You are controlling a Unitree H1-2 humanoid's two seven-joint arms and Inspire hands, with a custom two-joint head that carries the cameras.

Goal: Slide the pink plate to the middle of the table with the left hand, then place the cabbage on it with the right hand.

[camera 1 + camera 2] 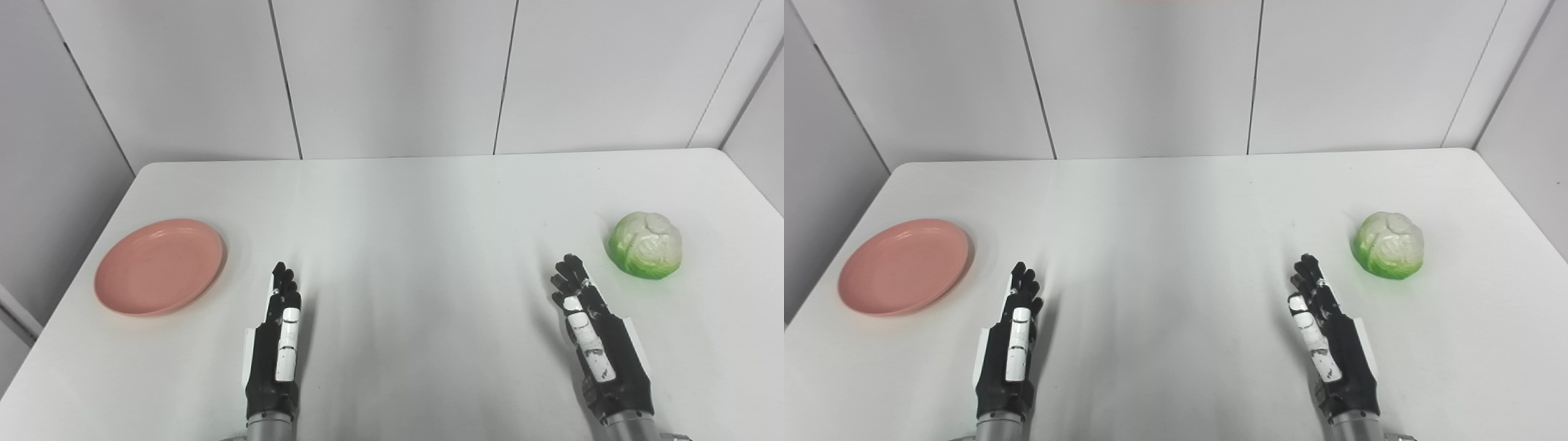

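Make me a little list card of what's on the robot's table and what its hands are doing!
plate: round pink plastic plate, table's left side, nothing on it
cabbage: green-and-white round cabbage, right side, on the white table
left hand: black left hand, open, beside plate, not touching
right hand: black right hand, open, near cabbage, not touching
task: not started
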